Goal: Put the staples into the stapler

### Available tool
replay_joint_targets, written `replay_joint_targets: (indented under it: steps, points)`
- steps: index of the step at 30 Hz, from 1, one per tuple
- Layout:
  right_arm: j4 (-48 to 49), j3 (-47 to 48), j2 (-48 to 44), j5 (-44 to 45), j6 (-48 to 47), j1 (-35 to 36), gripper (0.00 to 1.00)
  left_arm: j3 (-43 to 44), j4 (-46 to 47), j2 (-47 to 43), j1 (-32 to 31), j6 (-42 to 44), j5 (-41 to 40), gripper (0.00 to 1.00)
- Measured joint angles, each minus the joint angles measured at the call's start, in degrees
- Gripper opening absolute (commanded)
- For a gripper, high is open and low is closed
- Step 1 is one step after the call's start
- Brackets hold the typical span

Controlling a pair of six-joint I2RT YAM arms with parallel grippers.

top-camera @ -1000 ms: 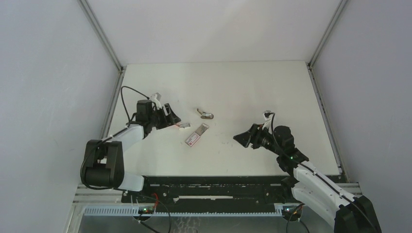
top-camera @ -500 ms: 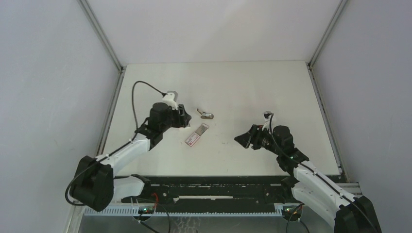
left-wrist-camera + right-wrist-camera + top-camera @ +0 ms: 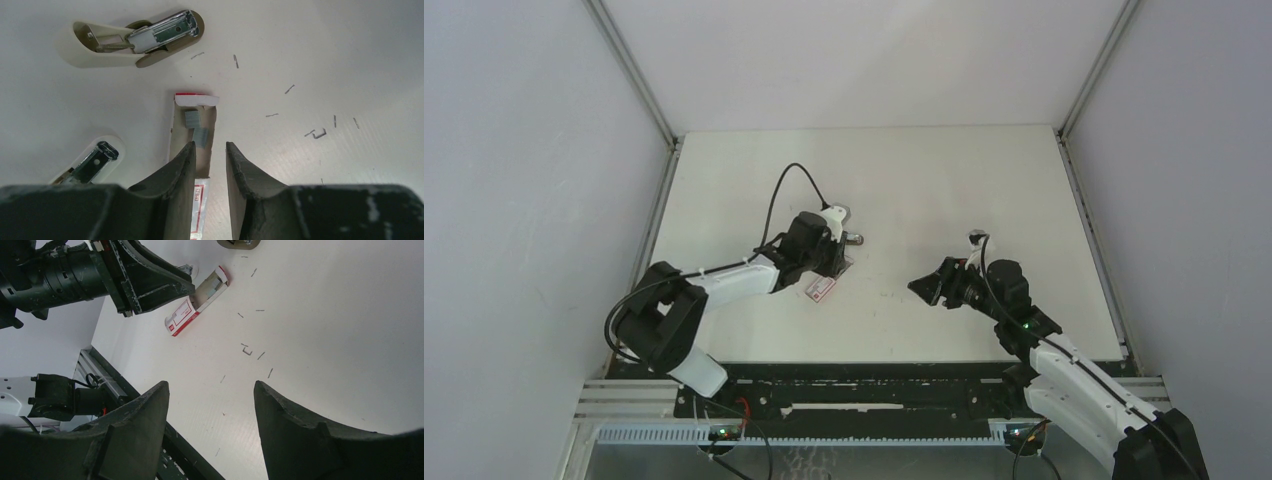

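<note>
On the worktop (image 3: 350, 50), left claw's (image 3: 210, 146) hovering parted over the slid-out staples (image 3: 195, 127), right claw's (image 3: 210, 387) gaping empty, stapler's (image 3: 145, 37) lying open, unloaded I reckon.

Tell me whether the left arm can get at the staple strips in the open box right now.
Probably yes. The left gripper is open, its tips just short of the staple strips, which lie uncovered in the slid-out tray; nothing stands between them.
</note>
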Motion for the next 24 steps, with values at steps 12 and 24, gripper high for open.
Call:
replay_joint_targets:
  steps: [12, 24]
  points:
    - [0.07, 0.0, 1.38, -0.07, 0.02, 0.0, 0.61, 1.38, -1.92, 4.7, 0.0, 2.1, -1.09, 0.26]
    - [1.03, 0.0, 2.36, -0.28, 0.04, 0.0, 0.61, 1.38, -1.95, 5.86, 0.0, 3.17, -1.46, 0.21]
